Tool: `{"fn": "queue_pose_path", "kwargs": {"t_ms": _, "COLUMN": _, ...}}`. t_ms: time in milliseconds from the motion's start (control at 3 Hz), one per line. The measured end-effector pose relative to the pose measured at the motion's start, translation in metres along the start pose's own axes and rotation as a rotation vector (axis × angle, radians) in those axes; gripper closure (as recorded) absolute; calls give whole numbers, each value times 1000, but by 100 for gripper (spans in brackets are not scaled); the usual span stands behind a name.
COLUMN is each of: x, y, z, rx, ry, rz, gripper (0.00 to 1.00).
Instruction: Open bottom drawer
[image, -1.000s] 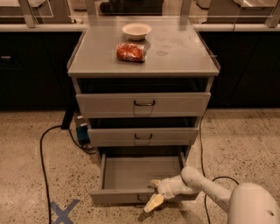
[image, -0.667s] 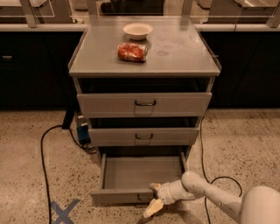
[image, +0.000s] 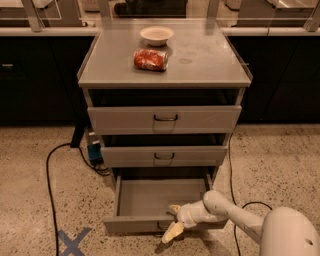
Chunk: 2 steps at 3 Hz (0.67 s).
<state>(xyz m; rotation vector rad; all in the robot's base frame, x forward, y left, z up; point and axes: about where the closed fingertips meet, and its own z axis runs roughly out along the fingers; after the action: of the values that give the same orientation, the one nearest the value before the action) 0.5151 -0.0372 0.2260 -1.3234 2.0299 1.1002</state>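
Bottom drawer (image: 150, 196): grey metal, shallow-fronted, lowest of three in the grey metal cabinet (image: 205, 65). It stands pulled well out over the speckled floor (image: 280, 165), with its bare grey inside showing. The small dark loop handle on its front is mostly hidden behind the gripper.

Gripper (image: 172, 221): one, cream-coloured, at the middle of the drawer's front edge. Its fingers are spread wide, the upper one (image: 174, 208) over the front rim and the lower one hanging before the drawer's face. The white arm (image: 235, 215) comes in from the lower right.

Drawers, three in all: mid-sized middle drawer (image: 160, 156) and tall top drawer (image: 165, 119), each with one dark loop handle, both fronts a little forward of the frame.

On the cabinet top: one white round bowl (image: 156, 35) and one red drink can on its side just in front of it.

On the floor: a black cable (image: 48, 175) looping at the left, a thinner one (image: 231, 170) at the right, a blue tape cross (image: 72, 242) at the front left, and a small blue object (image: 94, 150) against the cabinet's left side.
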Motion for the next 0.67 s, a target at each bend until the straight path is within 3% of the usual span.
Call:
{"fn": "queue_pose_path", "kwargs": {"t_ms": 333, "x": 8, "y": -4, "z": 17, "rx": -32, "ry": 6, "rz": 1, "gripper": 0}}
{"fn": "queue_pose_path", "kwargs": {"t_ms": 667, "x": 27, "y": 6, "z": 11, "rx": -12, "ry": 29, "rz": 21, "gripper": 0}}
